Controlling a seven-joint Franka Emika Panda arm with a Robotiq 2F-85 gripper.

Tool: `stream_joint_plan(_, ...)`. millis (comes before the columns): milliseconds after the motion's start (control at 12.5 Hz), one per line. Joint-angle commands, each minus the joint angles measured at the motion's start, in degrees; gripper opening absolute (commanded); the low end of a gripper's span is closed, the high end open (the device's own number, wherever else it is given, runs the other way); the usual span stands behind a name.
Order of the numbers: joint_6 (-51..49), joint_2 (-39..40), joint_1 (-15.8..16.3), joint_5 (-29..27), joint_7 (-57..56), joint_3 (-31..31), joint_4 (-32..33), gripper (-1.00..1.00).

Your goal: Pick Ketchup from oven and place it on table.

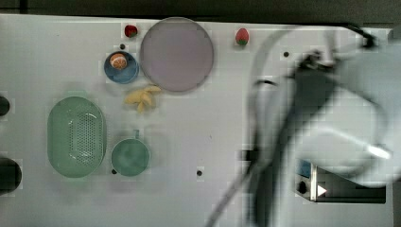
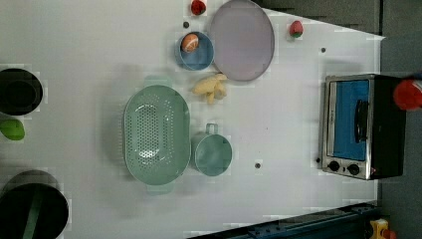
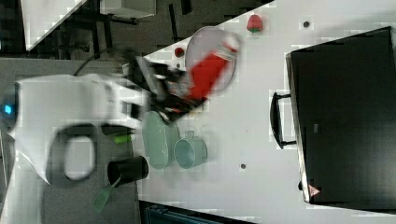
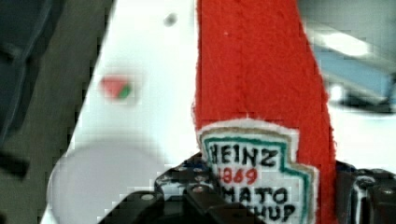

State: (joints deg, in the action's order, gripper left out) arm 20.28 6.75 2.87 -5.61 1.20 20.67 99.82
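The tool [image 4: 261, 200] grips the Ketchup [image 4: 261, 93] (red, labelled); the blue bowl [image 2: 199, 57] holds seemingly an orange [image 2: 189, 43].

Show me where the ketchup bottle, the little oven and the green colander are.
Ketchup bottle [image 4: 261, 70]: wrist view, on its red body above the label.
Oven [image 2: 351, 119]: left view, on the blue glass door.
Green colander [image 2: 155, 134]: left view, on its perforated bottom.
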Motion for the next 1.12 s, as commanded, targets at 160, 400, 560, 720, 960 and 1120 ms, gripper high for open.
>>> stream_joint_plan(160,1.4,1.6,6.5,0.0,1.3,-10.5,7.4,0.23)
stream_joint_plan(400,9.5,1.6,6.5,1.0,1.3,-10.6,15.6,0.23)
stream_joint_plan(560,16.5,1.7,6.4,1.4,1.3,-10.3,22.3,0.23)
stream_joint_plan(720,20.8,2.4,6.1,1.6,1.3,-9.9,26.3,0.23)
stream_joint_plan(960,26.7,6.1,6.1,1.6,1.3,-8.7,29.5,0.23)
stream_joint_plan(1120,30.5,9.3,6.1,1.6,1.3,-8.6,30.3,0.23)
